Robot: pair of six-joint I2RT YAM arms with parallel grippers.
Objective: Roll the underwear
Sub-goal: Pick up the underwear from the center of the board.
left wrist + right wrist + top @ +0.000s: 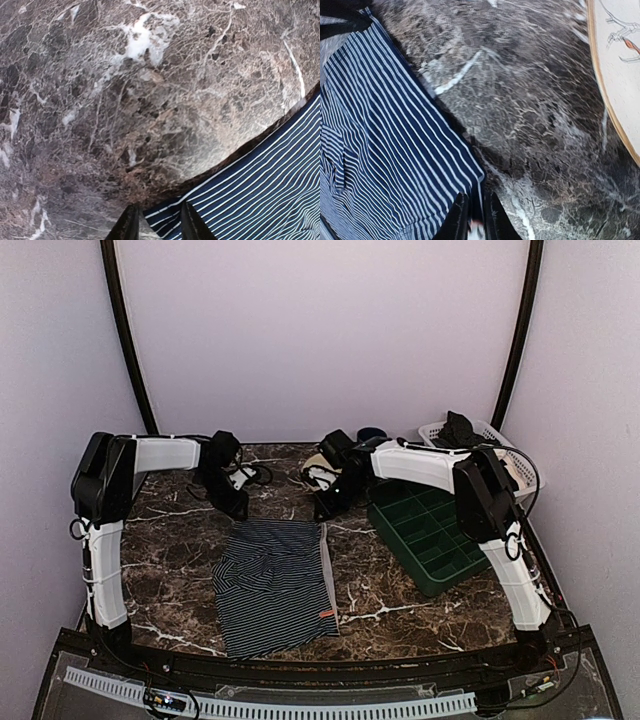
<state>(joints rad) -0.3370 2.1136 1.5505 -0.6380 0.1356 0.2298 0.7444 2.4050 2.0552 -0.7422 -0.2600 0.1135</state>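
Marble table (180, 540), underwear (275, 580); basket (432, 430) w/ dark clothes (460, 428).

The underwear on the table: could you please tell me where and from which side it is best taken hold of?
Probably the two far corners, from above at the far edge. The underwear lies flat on the table, its far edge straight and free, with the waistband along one side, so a roll could start there evenly.
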